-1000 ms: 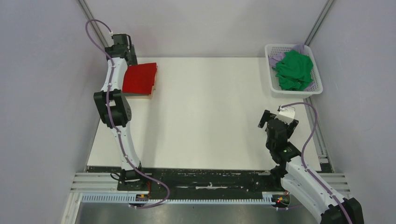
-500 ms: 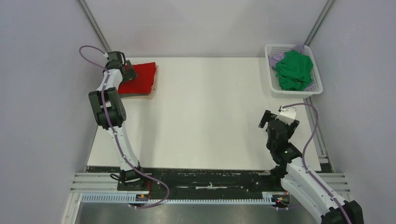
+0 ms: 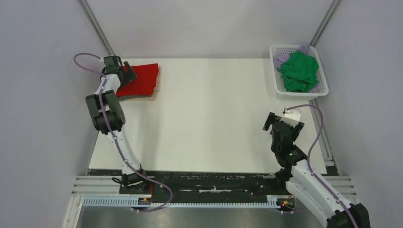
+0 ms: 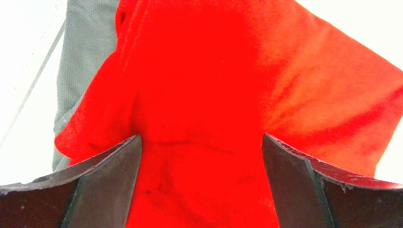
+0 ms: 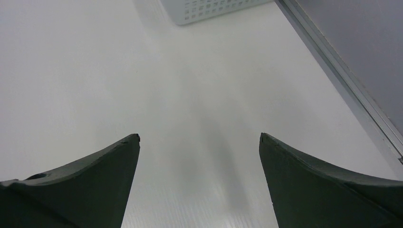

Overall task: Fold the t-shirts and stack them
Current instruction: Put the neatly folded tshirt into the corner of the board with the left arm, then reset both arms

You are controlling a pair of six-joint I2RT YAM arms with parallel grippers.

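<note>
White table [image 3: 214, 118] spans the floor of a grey-walled enclosure. At its far-right corner stands a white lattice basket [image 3: 304, 95] holding a crumpled green t-shirt [image 3: 298, 71] over a lilac t-shirt [image 3: 282, 58]. At the far-left corner, a folded red t-shirt [image 3: 142, 80] lies on a grey t-shirt [image 4: 85, 57]. The left fingers [image 4: 109, 180] are spread wide over the red cloth, holding nothing. The right fingers [image 5: 85, 190] are spread wide and empty above bare table.

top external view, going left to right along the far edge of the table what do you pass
left hand → red t-shirt → bare white tabletop → white basket holding the green t-shirt
</note>
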